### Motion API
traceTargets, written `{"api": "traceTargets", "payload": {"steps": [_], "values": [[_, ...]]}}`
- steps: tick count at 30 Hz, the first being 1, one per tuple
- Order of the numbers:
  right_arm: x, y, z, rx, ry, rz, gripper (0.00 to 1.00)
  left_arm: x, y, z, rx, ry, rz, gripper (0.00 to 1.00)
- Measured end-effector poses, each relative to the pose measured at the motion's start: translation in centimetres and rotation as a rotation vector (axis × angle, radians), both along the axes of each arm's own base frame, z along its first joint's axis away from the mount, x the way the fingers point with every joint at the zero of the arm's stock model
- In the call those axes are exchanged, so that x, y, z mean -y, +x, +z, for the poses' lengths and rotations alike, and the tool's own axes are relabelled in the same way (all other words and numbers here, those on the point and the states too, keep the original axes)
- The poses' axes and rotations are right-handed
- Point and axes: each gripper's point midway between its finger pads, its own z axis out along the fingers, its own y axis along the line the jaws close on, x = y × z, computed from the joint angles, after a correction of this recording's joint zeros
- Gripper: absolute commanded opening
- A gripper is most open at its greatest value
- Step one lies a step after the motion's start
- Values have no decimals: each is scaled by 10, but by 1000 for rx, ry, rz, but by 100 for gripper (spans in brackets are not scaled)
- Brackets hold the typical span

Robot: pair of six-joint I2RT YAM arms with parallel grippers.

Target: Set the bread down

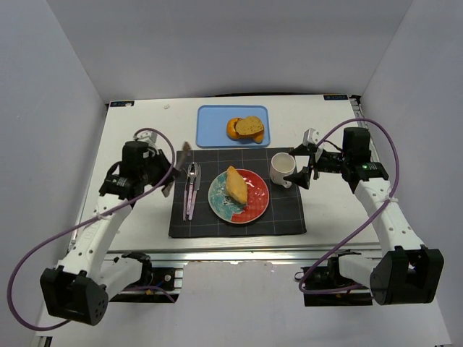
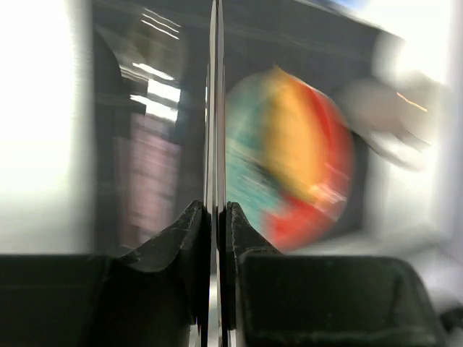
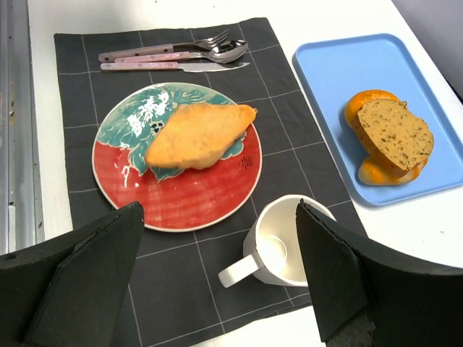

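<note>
The bread (image 1: 236, 185) is a pale golden pointed roll lying on the red and teal plate (image 1: 257, 204), in the middle of the dark placemat. From the right wrist it shows clearly as the bread (image 3: 197, 134) on the plate (image 3: 188, 202). My left gripper (image 1: 168, 186) hovers left of the cutlery, shut on a pair of thin metal tongs (image 2: 215, 108) that stands up edge-on between its jaws; this left gripper (image 2: 215, 206) sees the bread (image 2: 300, 137) only as a blur. My right gripper (image 1: 300, 168) is open above the white mug (image 3: 282, 242), with nothing between the jaws of the gripper (image 3: 218, 210).
A blue tray (image 1: 213, 123) at the back holds a brown-crusted slice (image 3: 394, 134) on orange pieces. A fork, spoon and knife (image 3: 173, 56) lie on the placemat (image 1: 286, 217) left of the plate. The mug (image 1: 282, 169) stands at the plate's right.
</note>
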Motion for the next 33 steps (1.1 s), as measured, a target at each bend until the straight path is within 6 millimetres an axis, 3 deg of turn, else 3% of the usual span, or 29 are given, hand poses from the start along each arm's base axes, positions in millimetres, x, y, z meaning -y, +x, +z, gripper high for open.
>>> {"api": "traceTargets", "payload": {"steps": [5,9,13,17,20,22,26,28,31,33], "values": [[0,2,1,5,2,0,89,-79,36,-42,15,363,164,18],[0,2,0,5,1,0,89,-118,49,-89,-5,566,167,18],[0,2,0,6,0,0,89,-145,65,-127,-8,624,168,22],[0,3,-1,-1,-2,-8,89,-159,87,-143,26,619,151,41],[3,7,-2,-27,-5,-46,89,-157,86,-162,-4,597,110,56],[6,14,-1,-55,-4,-101,89,-156,81,-175,-34,584,90,76],[17,38,0,-137,8,-281,90,-153,82,-173,-26,544,100,85],[24,51,1,-180,15,-378,89,-153,80,-172,-35,525,111,98],[35,71,4,-233,27,-516,90,-152,73,-162,-40,498,134,98],[40,79,7,-251,35,-572,90,-151,71,-142,-6,478,164,98]]}}
